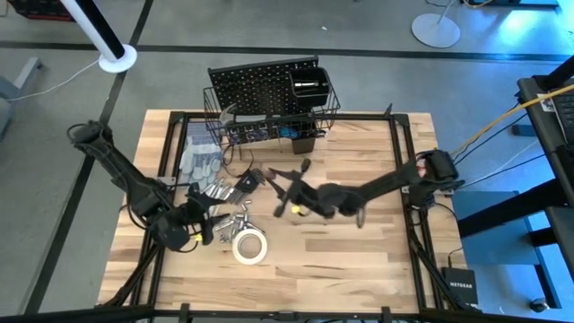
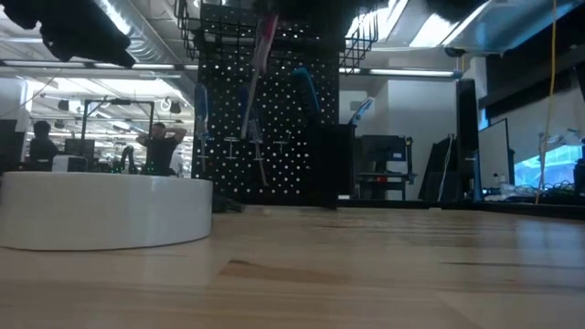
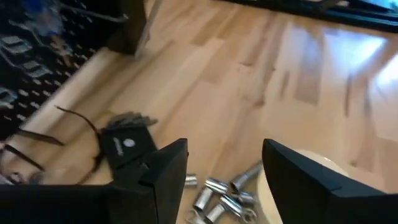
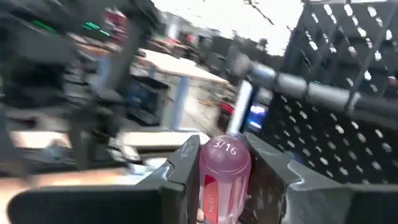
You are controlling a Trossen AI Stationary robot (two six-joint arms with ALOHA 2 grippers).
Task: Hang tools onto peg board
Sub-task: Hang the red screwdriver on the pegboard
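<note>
Peg board [image 1: 260, 90] stands at the table's [image 1: 359, 260] far edge. White tape roll [image 1: 250, 248] lies near-left; light, rigid, best pinched across its rim. Small silver metal bits [image 3: 219, 196] lie beside it. My left claw [image 3: 225, 180] hovers over them, spread wide, holding nothing. My right claw [image 4: 225, 180] at mid-table clamps a red-handled screwdriver [image 4: 225, 167] by its smooth, stiff, slippery handle.

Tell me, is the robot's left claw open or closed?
Open. In the left wrist view, the left gripper shows its two dark fingers standing wide apart, nothing between them, above small silver sockets on the table.
</note>
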